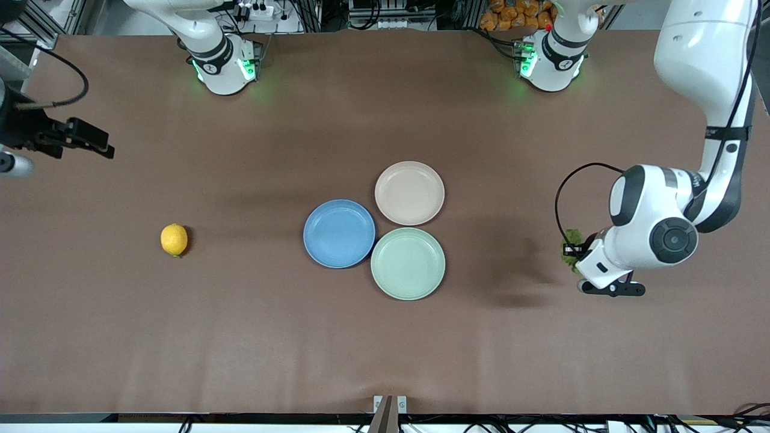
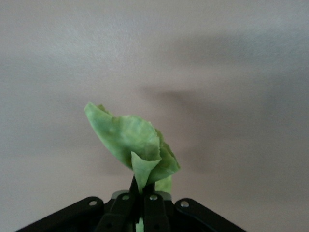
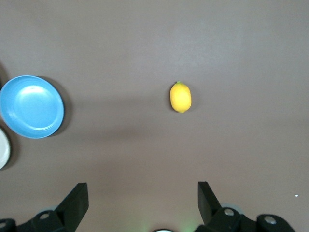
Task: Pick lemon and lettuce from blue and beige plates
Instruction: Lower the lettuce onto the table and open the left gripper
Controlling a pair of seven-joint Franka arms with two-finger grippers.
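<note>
All three plates emptied: lemon (image 1: 174,239) already set on the table toward the right arm's end, right gripper (image 3: 142,200) spread wide overhead, lettuce (image 2: 133,145) clamped aloft by left gripper (image 2: 140,193).

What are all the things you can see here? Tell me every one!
lemon: one, yellow, lying on the bare table toward the right arm's end, apart from the plates.
lettuce: one leaf, green, held up in the air over bare table toward the left arm's end.
blue plate: one, nothing on it, mid-table.
beige plate: one, nothing on it, farther from the front camera than the other two.
mint-green plate: one, nothing on it, nearest the front camera.
table: one, brown.
left gripper: jaws shut on the lettuce.
right gripper: jaws open, holding nothing, up over the table at the right arm's end.
</note>
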